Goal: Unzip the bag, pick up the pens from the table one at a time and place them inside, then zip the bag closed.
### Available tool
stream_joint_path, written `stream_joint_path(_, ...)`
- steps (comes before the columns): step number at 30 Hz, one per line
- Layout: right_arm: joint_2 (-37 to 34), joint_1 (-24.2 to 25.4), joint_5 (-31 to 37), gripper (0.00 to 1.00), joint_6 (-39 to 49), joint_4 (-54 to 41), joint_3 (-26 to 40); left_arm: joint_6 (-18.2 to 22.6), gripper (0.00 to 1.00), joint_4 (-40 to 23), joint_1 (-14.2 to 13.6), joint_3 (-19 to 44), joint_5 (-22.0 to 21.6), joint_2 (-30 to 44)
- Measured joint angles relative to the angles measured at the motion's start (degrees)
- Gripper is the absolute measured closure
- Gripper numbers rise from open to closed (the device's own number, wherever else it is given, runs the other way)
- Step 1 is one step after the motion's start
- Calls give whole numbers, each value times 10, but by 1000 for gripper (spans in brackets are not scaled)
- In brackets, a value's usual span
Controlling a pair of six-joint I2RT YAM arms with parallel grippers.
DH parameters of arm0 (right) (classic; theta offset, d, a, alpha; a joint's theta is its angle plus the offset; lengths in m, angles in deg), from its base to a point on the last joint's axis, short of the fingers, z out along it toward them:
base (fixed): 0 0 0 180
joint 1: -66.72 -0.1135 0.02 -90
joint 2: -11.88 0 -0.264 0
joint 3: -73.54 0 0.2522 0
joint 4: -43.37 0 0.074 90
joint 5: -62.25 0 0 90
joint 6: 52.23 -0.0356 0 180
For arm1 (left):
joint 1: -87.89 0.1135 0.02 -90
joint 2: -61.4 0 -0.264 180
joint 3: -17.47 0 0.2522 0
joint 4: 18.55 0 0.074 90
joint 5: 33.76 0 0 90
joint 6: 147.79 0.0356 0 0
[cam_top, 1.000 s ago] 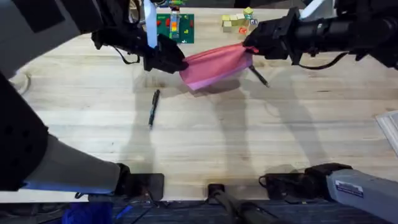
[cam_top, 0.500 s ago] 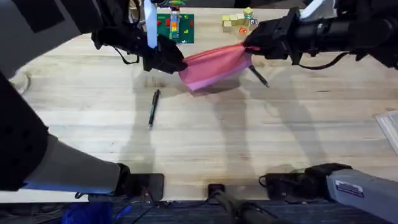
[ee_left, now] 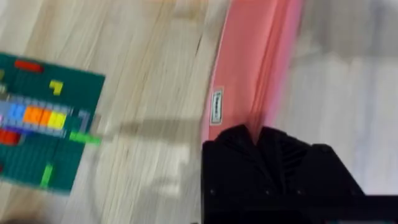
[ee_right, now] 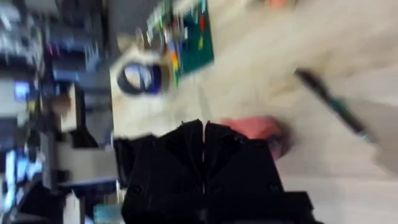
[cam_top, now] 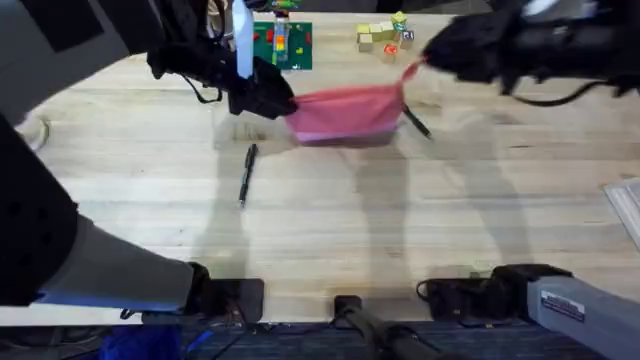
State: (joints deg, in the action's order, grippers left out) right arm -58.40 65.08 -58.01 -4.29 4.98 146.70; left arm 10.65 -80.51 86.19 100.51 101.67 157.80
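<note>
The pink pencil pouch (cam_top: 345, 113) is held up stretched left to right above the far middle of the wooden surface (cam_top: 330, 220), its long axis running between the two arms. The left gripper (cam_top: 283, 103) has its jaws clenched on the pouch's left end; the right gripper (cam_top: 418, 62) pinches a pink tab at the upper right corner. I cannot tell what is inside. One dark pen (cam_top: 247, 173) lies nearer, pointing almost front to back; another (cam_top: 416, 122) angles out beside the pouch's right end.
</note>
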Motion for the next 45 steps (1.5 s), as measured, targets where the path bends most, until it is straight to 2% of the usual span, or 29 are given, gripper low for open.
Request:
stream_joint_path(4, 40, 62, 18, 971, 1, 15, 6, 1, 957, -4, 9, 0, -53, 3)
stream_joint_path(7, 55, 79, 22, 971, 1, 12, 8, 0, 957, -4, 18, 0, -58, 3)
stream_joint_path(15, 54, 85, 24, 971, 2, -16, 8, 0, 958, -4, 18, 0, -62, 3)
stream_joint_path(19, 54, 67, 29, 971, 38, -30, 8, 0, 958, -4, 18, 0, -62, 3)
stream_joint_path(20, 54, 59, 31, 923, 47, -33, 8, 0, 958, -4, 18, 0, -62, 3)
stream_joint_path(22, 54, 37, 31, 670, 75, -40, 8, 0, 958, -4, 18, 0, -62, 3)
stream_joint_path(26, 54, -5, 34, 95, 167, -71, 8, 0, 958, -4, 18, 0, -62, 3)
stream_joint_path(27, 54, -15, 38, 28, 194, -81, 8, 0, 958, -4, 18, 0, -62, 3)
stream_joint_path(32, 54, -30, 86, 6, 273, -97, 8, 0, 958, -4, 18, 0, -62, 3)
stream_joint_path(39, 53, -31, 124, 5, 302, -140, 8, 0, 958, -4, 18, 0, -62, 3)
stream_joint_path(43, 29, -30, 120, 5, 314, -160, 8, 0, 958, -4, 18, 0, -62, 3)
stream_joint_path(45, 7, -30, 90, 6, 341, -162, 8, 0, 958, -4, 18, 0, -62, 3)
